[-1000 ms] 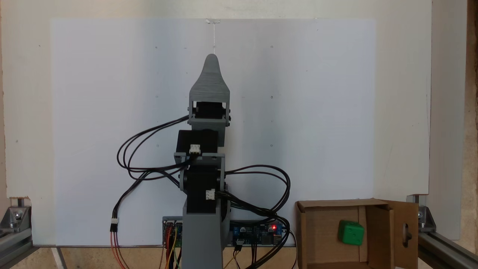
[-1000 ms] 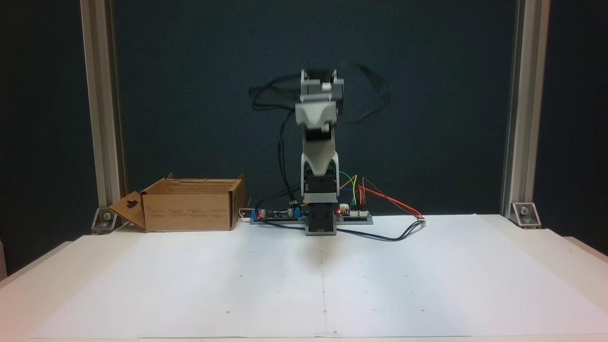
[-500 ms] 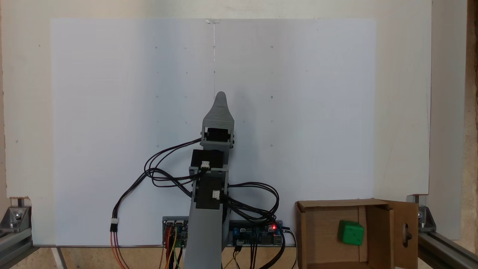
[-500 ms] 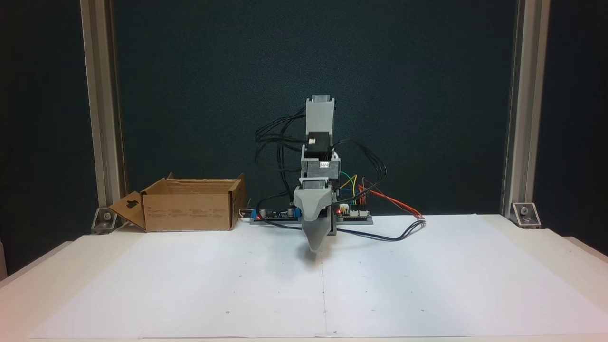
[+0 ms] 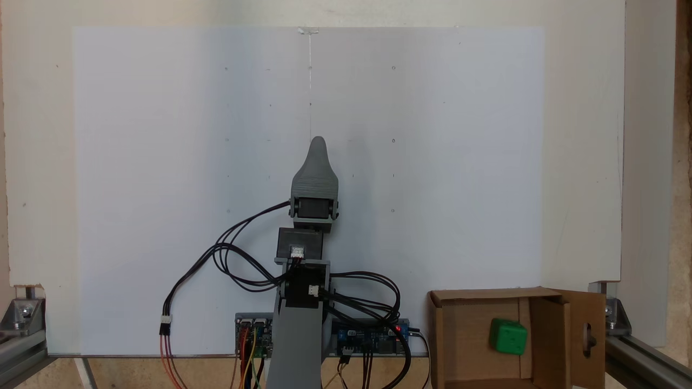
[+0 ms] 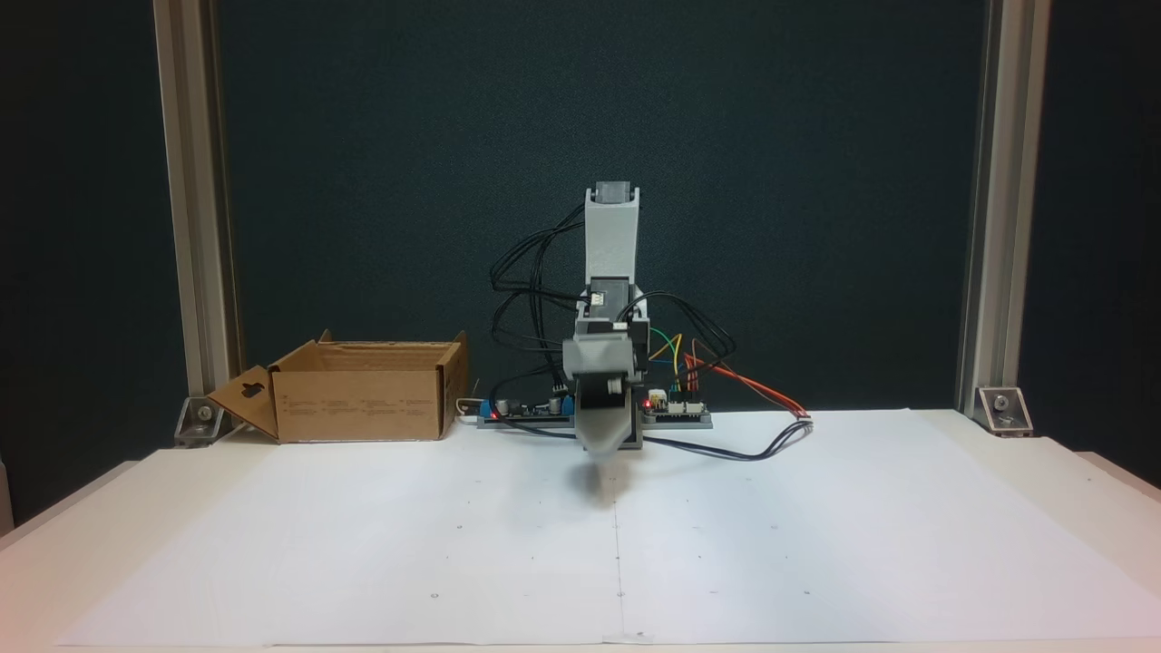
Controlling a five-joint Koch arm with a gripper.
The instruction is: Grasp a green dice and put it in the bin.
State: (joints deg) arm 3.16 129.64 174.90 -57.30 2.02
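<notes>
The green dice [image 5: 508,336] lies inside the bin [image 5: 459,335], a brown cardboard box at the lower right of a fixed view; one flap with a handle hole folds out to its right. In the other fixed view the bin [image 6: 363,404] stands at the left beside the arm's base, and its walls hide the dice. The arm is folded over its base. My gripper [image 5: 318,143] points out over the white sheet, far from the bin, with nothing seen in it. From the front, my gripper [image 6: 600,453] hangs low above the table. Only one jaw tip shows.
Black cables [image 5: 232,259] loop around the arm, and control boards [image 6: 676,410] with coloured wires sit behind its base. A large white paper sheet [image 5: 162,162] covers the table. Aluminium frame posts [image 6: 984,227] stand at the back corners.
The arm has folded down and drawn back from a raised, stretched-out pose, bringing the gripper low over the table. In the last half second it settled slightly further. The dice has not moved.
</notes>
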